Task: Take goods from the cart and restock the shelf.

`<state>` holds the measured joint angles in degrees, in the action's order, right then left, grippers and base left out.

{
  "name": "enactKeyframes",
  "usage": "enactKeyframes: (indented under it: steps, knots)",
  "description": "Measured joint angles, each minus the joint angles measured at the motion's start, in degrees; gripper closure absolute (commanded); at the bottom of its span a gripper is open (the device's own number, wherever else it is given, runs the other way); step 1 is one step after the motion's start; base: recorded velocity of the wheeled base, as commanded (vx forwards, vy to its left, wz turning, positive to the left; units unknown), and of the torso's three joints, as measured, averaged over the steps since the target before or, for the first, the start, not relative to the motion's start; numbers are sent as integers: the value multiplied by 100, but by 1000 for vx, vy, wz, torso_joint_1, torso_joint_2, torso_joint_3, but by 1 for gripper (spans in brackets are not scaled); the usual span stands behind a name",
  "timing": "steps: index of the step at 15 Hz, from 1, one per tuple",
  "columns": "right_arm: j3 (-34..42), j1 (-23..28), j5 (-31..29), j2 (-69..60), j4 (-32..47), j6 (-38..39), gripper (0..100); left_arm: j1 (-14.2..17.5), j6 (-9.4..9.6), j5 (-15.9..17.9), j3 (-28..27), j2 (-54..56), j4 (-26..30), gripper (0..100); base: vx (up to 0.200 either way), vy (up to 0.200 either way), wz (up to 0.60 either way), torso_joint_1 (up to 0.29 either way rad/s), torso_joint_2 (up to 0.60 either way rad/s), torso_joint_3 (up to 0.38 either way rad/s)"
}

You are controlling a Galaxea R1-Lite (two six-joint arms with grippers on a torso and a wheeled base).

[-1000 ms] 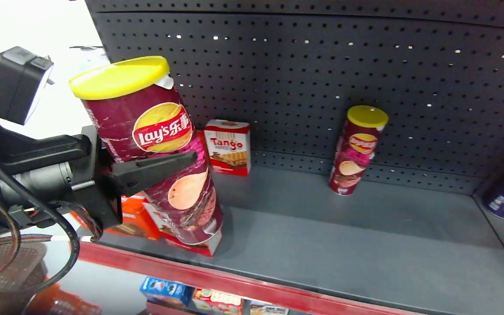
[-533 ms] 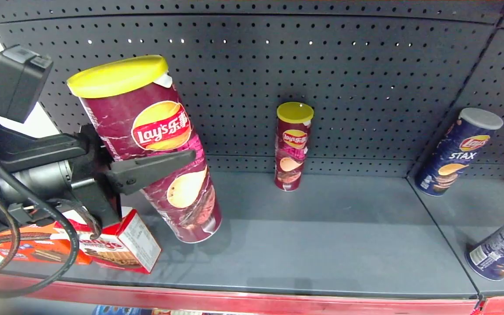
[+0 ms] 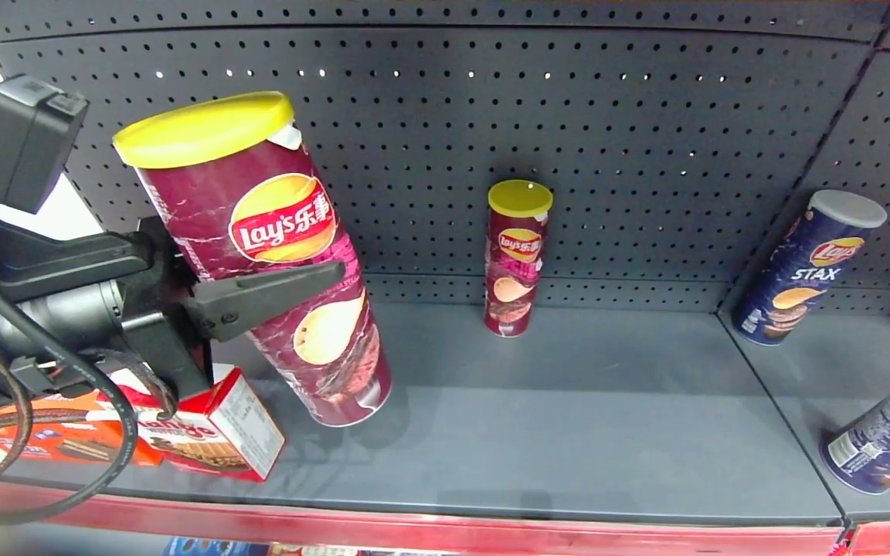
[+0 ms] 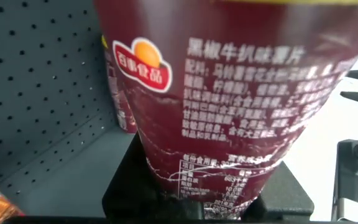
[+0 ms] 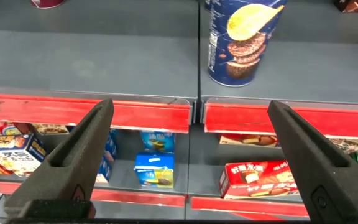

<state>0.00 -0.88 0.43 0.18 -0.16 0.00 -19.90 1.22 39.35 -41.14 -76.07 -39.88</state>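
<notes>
Head view: left gripper (image 3: pixel 290 278) pinching maroon chip can (image 3: pixel 259 232), tilted, above shelf (image 3: pixel 568 417), nine o'clock. Step, by judgement: placing. Next: upright it, lower toward matching can (image 3: pixel 514 262) in the middle. Right gripper (image 5: pixel 191 107) spread.

The held crisp can (image 3: pixel 259 255) is a tube in a glossy printed wrap that catches the light, closed by a smooth yellow plastic lid (image 3: pixel 202 127). The left gripper (image 3: pixel 314 282) looks like matt black moulded plastic. The right gripper (image 5: pixel 185 155) has fingers (image 5: pixel 67 155) with a rough, grainy matt black surface. The shelf deck (image 3: pixel 568 417) is matt grey painted metal, the back panel (image 3: pixel 607 116) is the same with punched holes, and the front strip (image 3: pixel 414 533) is glossy red. The wafer box (image 3: pixel 217 432) is printed card with a slight sheen. The blue can (image 3: pixel 800 270) is glossy too, under a dull grey plastic cap (image 3: pixel 847 207).
</notes>
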Motion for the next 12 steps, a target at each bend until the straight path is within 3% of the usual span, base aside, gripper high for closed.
enactKeyframes:
  steps: [7,12]
  knots:
    - [-151,-72,171,238,-57,2,0,-20,0,20,-22,7,74,100,0,0,0,0,0,0]
    - [-1921,-496,1320,2114,-224,27,0,-13,-22,-44,83,105,82,100,0,0,0,0,0,0]
